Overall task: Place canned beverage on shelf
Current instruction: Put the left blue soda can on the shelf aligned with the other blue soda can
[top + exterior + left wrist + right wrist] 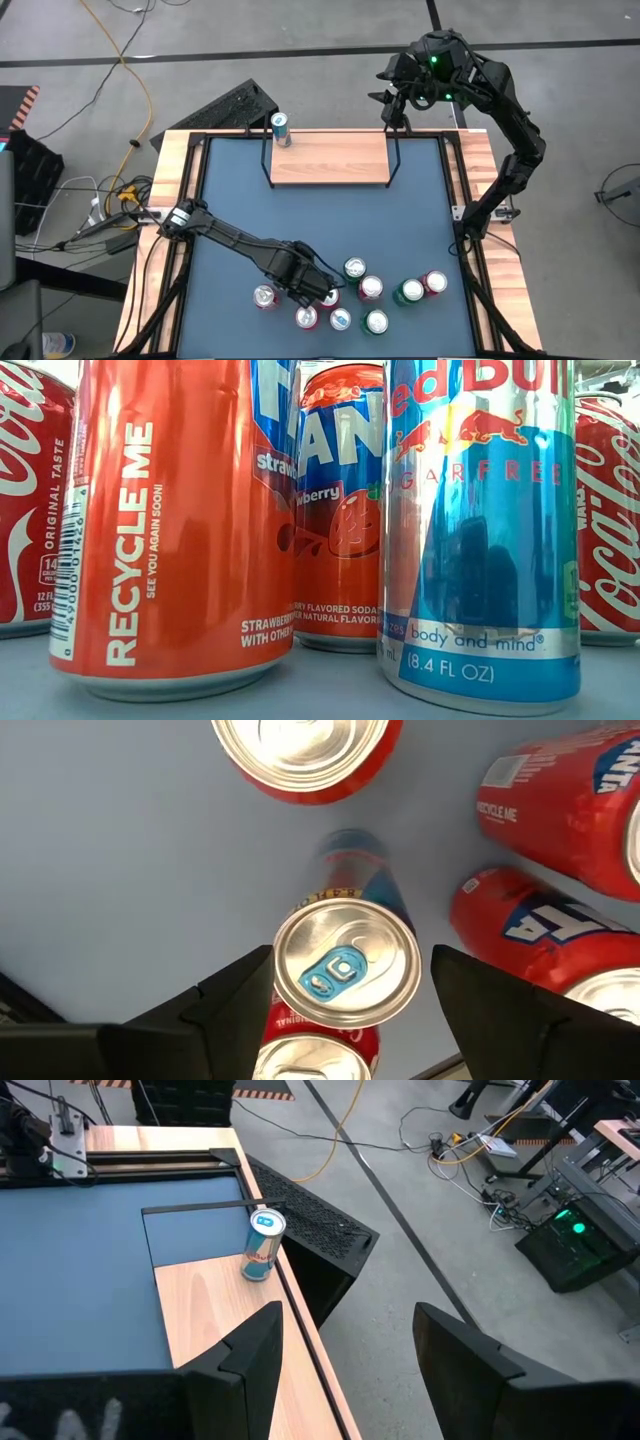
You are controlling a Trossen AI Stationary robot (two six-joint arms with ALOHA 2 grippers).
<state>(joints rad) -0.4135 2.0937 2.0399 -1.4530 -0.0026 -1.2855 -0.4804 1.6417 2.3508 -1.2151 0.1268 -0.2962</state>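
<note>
The shelf point(330, 158) at the far side carries one can point(280, 127) on its left end. The left claw point(322, 288) hangs with fingers apart over a blue-tab can point(346, 972) in the near group, the can between them, not clamped. The right claw point(398, 108) waits open beyond the shelf's right end.

My two dark fingers point(250, 1365) stand apart with nothing between them. Past them lies the light-wood shelf point(215, 1320), and a slim blue and silver can point(262, 1245) stands upright near the shelf's corner, close to a thin black wire frame point(205, 1206). Beside the shelf spreads the blue bench point(70, 1280) with its wooden rim. Just off the bench's edge a black perforated panel point(315, 1230) leans over the grey floor point(420, 1210), where yellow and black cables point(345, 1125) trail. Well apart, a dark box shows a green light point(578, 1228).
</note>
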